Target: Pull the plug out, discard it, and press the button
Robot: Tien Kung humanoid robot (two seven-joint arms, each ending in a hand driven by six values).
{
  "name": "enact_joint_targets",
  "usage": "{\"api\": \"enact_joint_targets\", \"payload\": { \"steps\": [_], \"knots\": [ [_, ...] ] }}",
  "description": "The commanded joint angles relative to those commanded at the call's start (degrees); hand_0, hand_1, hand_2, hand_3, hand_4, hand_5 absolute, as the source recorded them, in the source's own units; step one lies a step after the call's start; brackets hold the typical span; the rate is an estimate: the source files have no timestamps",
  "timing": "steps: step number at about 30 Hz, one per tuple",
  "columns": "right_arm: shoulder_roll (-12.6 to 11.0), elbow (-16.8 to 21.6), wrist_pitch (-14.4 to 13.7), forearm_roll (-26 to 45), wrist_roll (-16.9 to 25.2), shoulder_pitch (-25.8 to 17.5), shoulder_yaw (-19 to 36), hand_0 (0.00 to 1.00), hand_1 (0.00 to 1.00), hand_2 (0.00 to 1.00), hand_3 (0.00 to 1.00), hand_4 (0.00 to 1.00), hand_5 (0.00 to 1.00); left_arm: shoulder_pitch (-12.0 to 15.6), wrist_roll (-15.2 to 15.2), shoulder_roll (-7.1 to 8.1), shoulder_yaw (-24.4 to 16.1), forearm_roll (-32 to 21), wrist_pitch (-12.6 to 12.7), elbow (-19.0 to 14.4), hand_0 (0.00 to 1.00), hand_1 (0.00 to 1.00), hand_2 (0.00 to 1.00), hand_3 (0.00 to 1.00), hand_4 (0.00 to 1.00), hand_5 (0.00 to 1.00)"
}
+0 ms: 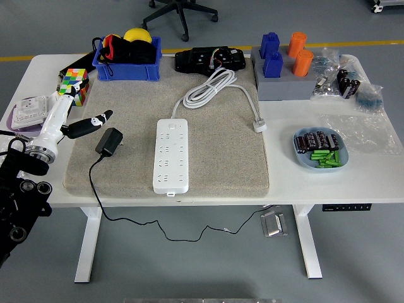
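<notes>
White tabletop [379,177], beige mat [214,126]: black plug adapter [110,141] already unplugged, lies left of power strip [172,155]; left hand [69,123] beside it, fingers [95,119] spread, empty, button press remaining.

No legible text, label, brand, number or sign is found in the head view.

No print can be made out on the white power strip [171,156], whose sockets are seen only as faint grey marks; the black adapter plug [109,141] is shown without any readable marking; the small packet [29,110] at the table's left edge carries a printed face, but it is too small and blurred to be read; the black device [210,60] at the far side of the mat bears no lettering that can be resolved; the batteries in the blue tray [303,158] are too small for any brand to be told.
</notes>
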Motion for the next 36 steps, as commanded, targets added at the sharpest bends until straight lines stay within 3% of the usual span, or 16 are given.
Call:
{"api": "enact_joint_targets", "payload": {
  "steps": [22, 36],
  "knots": [
    [0.14, 0.06, -0.2, -0.05, 0.21, 0.1, 0.14, 0.767, 0.729, 0.724, 0.713, 0.883, 0.658, -0.1, -0.43, 0.01, 0.49, -0.21, 0.08, -0.03, 0.975, 0.997, 0.98, 0.937, 0.8, 0.353],
    [0.18, 0.0, -0.39, -0.02, 0.35, 0.12, 0.16, 0.767, 0.729, 0.724, 0.713, 0.883, 0.658, -0.03, 1.13, -0.01, 0.56, 0.52, -0.9, -0.05, 0.972, 0.992, 0.974, 0.906, 0.785, 0.336]
  ]
}}
